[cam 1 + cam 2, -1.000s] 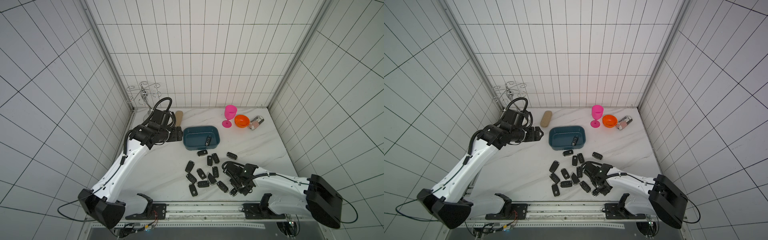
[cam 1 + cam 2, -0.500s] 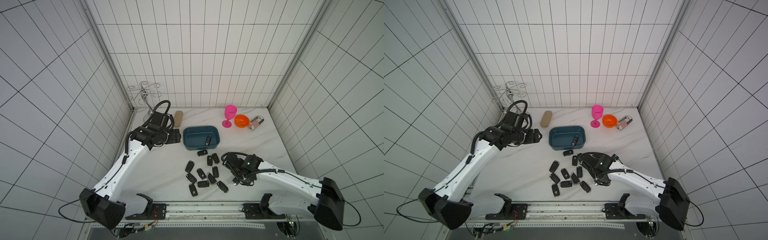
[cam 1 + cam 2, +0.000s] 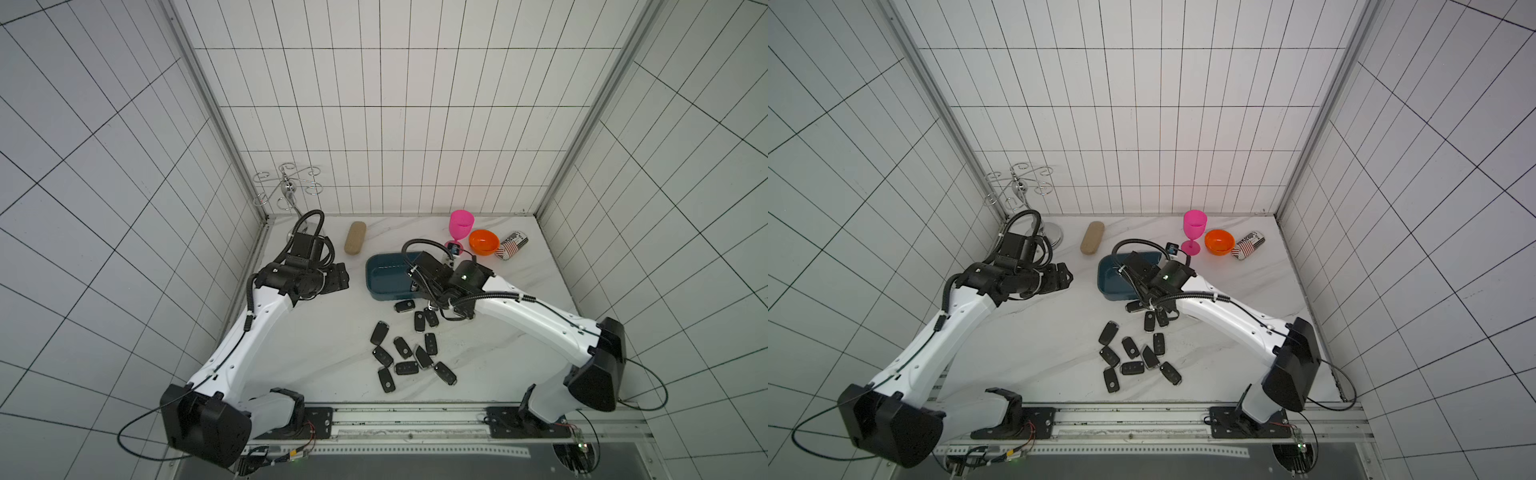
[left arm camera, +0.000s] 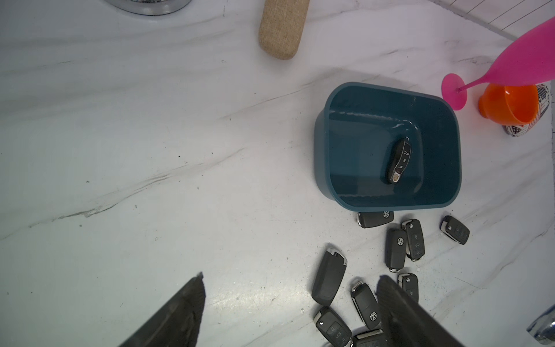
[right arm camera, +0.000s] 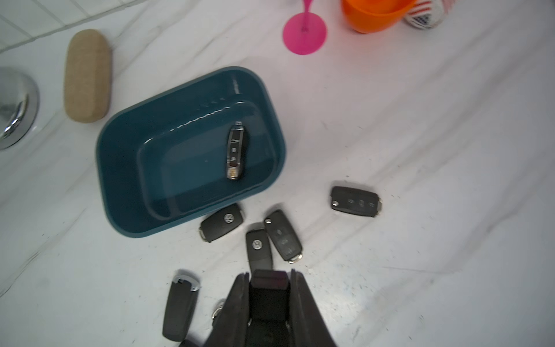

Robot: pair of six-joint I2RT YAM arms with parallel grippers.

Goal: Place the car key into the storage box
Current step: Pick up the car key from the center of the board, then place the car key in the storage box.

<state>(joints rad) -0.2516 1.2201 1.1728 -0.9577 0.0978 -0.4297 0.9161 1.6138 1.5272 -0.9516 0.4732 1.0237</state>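
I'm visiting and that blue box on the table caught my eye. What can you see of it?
The blue box is a shallow dark teal tub of smooth plastic, rectangular with rounded corners, open on top. It stands upright on the white marbled table. One black and silver car key lies flat on its floor, toward one end. Outside, a second key lies close by a long wall.

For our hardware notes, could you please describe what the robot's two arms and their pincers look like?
Both the left arm and the right arm have white link shells, black joint housings and black bases. Black ribbed cables run along each and loop over the wrists. A small green light glows on the right wrist. The left pincer and right pincer are matte black and tapering.
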